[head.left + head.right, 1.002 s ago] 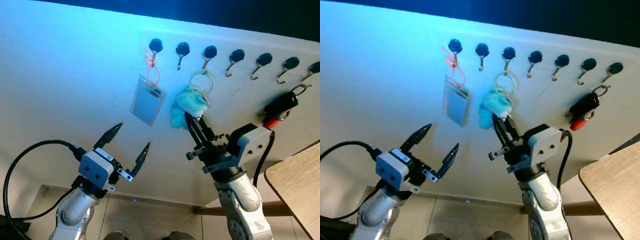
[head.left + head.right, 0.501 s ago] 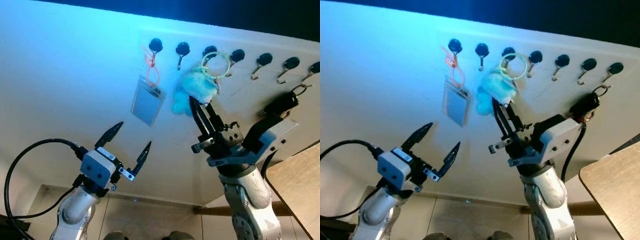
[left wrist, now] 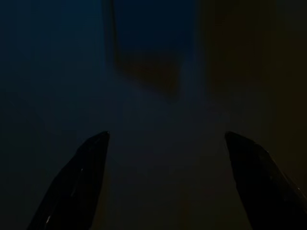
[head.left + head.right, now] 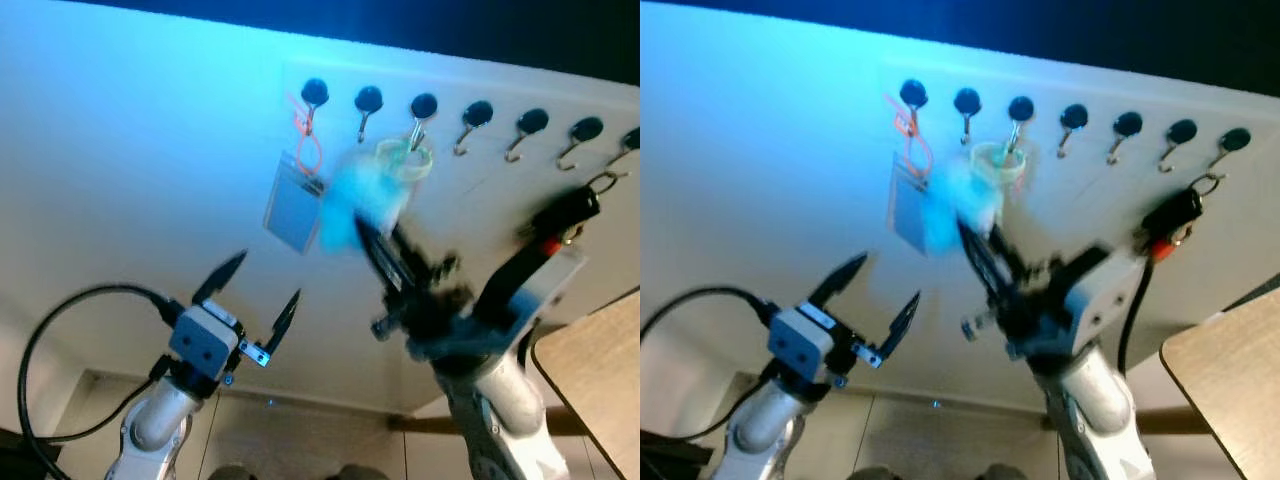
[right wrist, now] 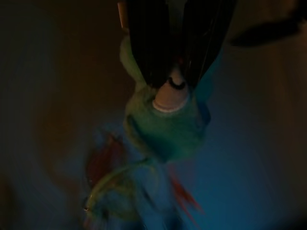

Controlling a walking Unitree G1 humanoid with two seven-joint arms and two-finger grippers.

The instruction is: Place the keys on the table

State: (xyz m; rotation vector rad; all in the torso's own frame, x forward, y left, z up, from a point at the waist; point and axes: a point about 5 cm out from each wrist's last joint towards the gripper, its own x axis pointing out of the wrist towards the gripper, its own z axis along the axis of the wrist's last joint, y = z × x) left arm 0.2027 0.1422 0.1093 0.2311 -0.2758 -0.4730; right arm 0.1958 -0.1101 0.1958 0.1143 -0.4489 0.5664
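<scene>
My right gripper (image 4: 365, 232) is closed on the keys (image 4: 352, 205) to lift their ring (image 4: 403, 158) off the hook (image 4: 422, 108); the desk (image 4: 592, 372) is at 4 o'clock.

Silver arms — each end effector (image 4: 258, 304) has two long black fingers, a grey block behind, black looping cable (image 4: 60, 320).
</scene>
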